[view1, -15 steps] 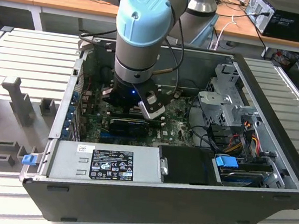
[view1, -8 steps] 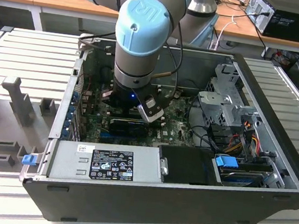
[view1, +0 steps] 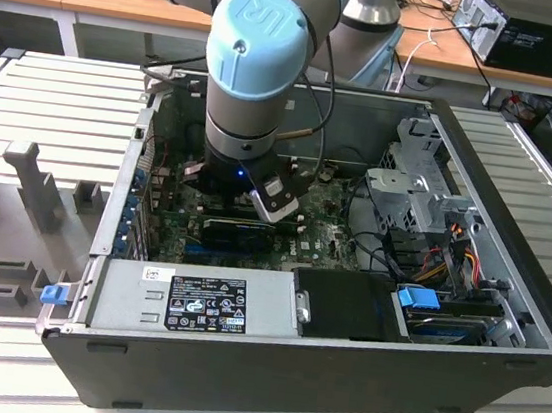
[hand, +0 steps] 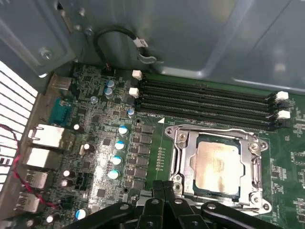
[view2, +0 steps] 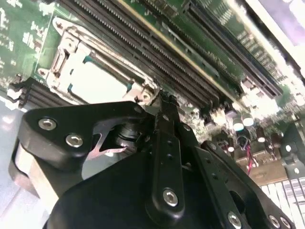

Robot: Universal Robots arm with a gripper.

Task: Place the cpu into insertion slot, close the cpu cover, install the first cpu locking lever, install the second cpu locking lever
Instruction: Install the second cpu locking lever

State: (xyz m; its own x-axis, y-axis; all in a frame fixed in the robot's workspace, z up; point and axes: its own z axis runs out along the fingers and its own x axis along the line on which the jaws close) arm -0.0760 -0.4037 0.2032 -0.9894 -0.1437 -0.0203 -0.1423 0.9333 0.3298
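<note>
The computer case point(view1: 266, 367) lies open on the counter point(view1: 57, 99), and the motherboard point(view1: 322, 240) lies flat on its floor. The power supply point(view1: 194, 297) sits along the case's near edge in the exterior view, with the drive cage point(view1: 414, 188) at that view's right. The arm point(view1: 257, 73) reaches down into the middle of the case. On the motherboard, the cpu point(hand: 217, 164) sits in the insertion slot point(hand: 178, 143), with the cpu cover point(hand: 257, 164) lying closed around it. The memory slots point(hand: 205, 100) run just beside the insertion slot, between it and the case wall point(hand: 190, 38). The end effector point(hand: 162, 193) hangs just beside a corner of the insertion slot, its fingertips together.
</note>
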